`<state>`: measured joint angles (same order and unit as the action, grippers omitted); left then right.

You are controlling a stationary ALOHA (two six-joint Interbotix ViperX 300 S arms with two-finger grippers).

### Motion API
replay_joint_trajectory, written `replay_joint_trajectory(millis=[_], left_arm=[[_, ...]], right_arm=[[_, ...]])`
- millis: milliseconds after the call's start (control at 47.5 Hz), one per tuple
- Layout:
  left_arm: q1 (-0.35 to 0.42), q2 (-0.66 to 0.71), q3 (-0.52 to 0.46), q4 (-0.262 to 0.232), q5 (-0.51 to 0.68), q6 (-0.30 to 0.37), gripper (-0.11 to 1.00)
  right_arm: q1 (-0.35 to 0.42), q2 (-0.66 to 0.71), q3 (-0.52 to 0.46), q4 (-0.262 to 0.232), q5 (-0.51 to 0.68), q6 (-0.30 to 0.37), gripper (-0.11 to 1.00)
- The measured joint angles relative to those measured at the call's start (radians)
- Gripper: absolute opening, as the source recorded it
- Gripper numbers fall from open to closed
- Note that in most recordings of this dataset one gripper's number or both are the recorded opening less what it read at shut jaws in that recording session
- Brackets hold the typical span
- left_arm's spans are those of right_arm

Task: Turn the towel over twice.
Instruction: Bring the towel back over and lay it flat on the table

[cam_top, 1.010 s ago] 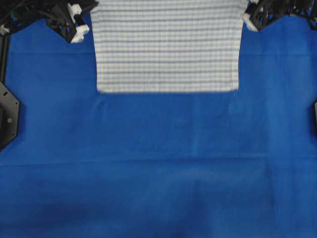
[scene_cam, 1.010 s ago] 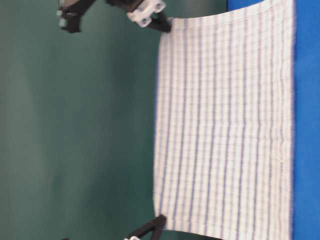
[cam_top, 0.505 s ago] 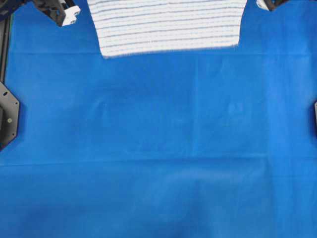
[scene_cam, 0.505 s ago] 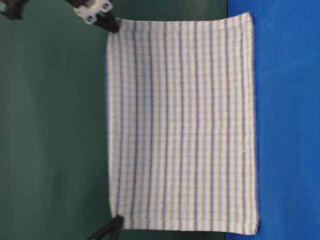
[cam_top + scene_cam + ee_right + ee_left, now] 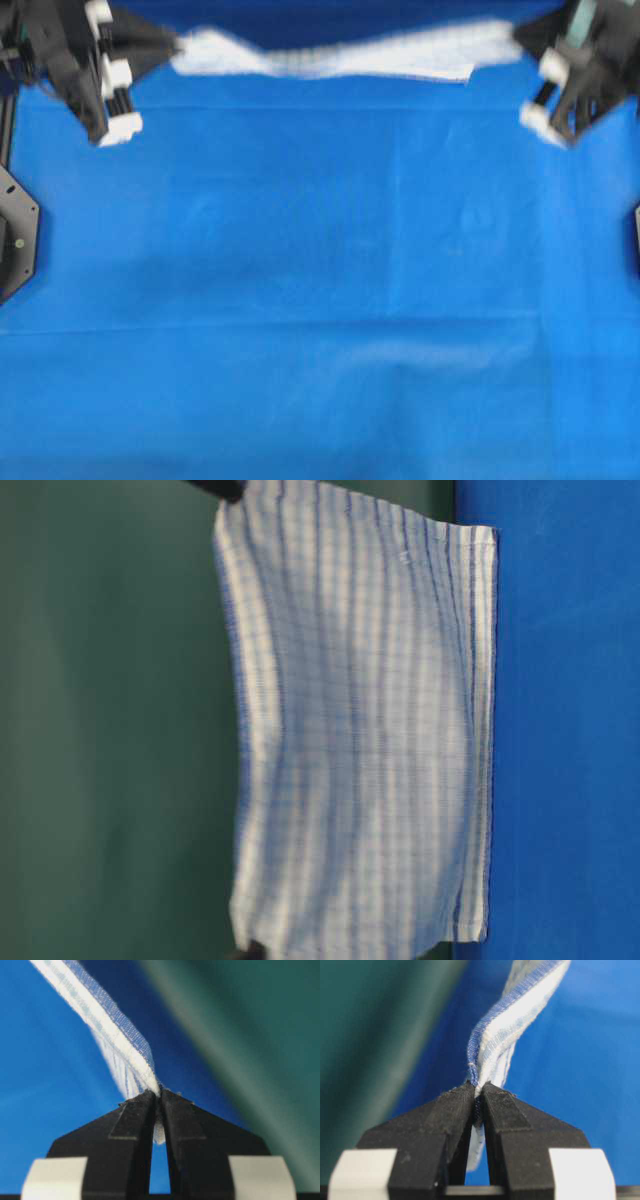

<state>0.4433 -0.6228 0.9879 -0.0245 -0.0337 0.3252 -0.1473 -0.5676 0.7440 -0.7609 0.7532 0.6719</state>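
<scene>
Overhead view: I am holding the towel stretched between both pincers at the far edge of the blue sheet.

My left pincer is clamping one top corner of the towel and my right pincer is clamping the other, and the cloth is sagging a little between them as a thin white band. On the left wrist camera I am seeing the left pincer pinched tight on the blue hemmed edge, which is running up and away from its tips. On the right wrist camera the right pincer is gripping the opposite hem in the same way. At table level the towel is hanging as a striped curtain with its lower edge near the blue sheet; whether it is touching I cannot tell.
</scene>
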Motion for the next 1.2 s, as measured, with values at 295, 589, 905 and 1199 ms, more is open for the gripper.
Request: replay_joint_trajectory(millis=[295,589,905,1199], left_arm=[[-0.183,0.008,0.12,-0.003,0.002,-0.037,0.04],[-0.397,0.066,0.184,-0.005,-0.023,-0.221,0.04],[-0.554,0.206,0.193,-0.006,-0.074,-0.344,0.04],[-0.611,0.35,0.19,-0.005,-0.141,-0.371,0.04]], right_arm=[[0.184,0.051,0.057,0.184,0.006,0.021,0.08],[0.262,0.156,0.149,0.235,-0.132,0.178,0.08],[0.387,0.25,0.184,0.235,-0.235,0.36,0.08],[0.456,0.351,0.184,0.235,-0.293,0.463,0.08]])
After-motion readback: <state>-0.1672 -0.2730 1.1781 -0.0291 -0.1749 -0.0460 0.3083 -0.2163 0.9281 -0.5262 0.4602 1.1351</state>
